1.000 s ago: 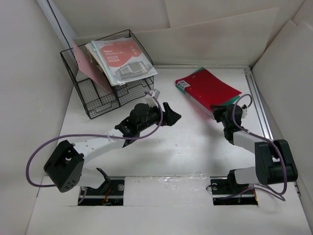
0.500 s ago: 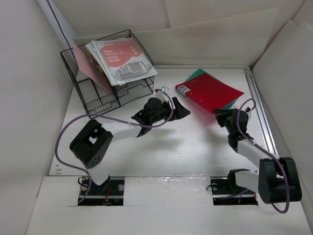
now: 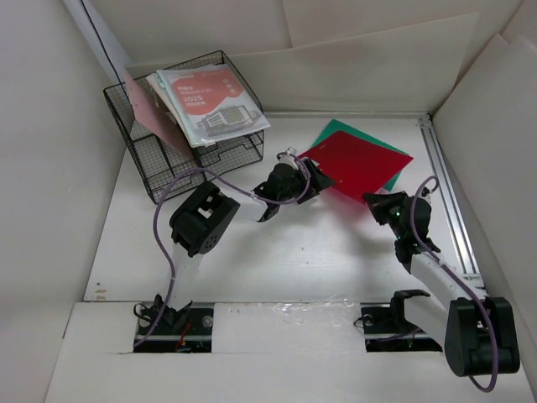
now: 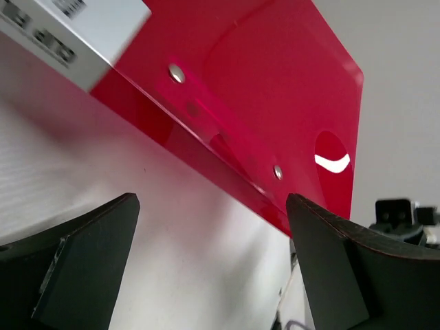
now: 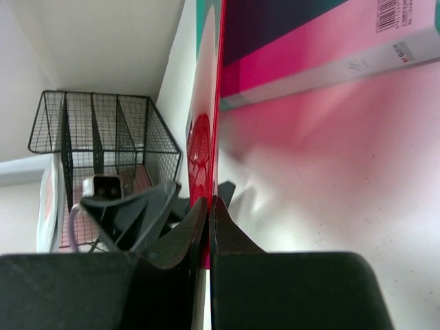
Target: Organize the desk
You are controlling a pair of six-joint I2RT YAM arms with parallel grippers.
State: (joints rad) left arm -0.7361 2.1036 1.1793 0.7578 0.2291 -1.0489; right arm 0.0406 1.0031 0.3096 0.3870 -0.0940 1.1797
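Note:
The white desk (image 3: 336, 252) holds a red plastic folder (image 3: 359, 164) lying over a green one (image 3: 334, 131). My right gripper (image 3: 382, 204) is shut on the red folder's near edge (image 5: 208, 206), holding it raised off the tabletop. Under it shows the green one's white label (image 5: 330, 62). My left gripper (image 3: 315, 180) is open at the folder's left edge. Its fingers (image 4: 75, 268) straddle bare desk just below the lifted red folder (image 4: 275, 103), without touching it. A white label wraps round the red folder's spine.
A black wire basket (image 3: 189, 147) with booklets (image 3: 210, 101) stands at the back left, also in the right wrist view (image 5: 103, 137). A metal rail (image 3: 449, 185) runs along the desk's right edge. White boards wall in all sides.
My left arm has reached right, up to the red folder's left edge. My right gripper has drawn back toward me, and the red folder has swung and lifted, uncovering more of the green one.

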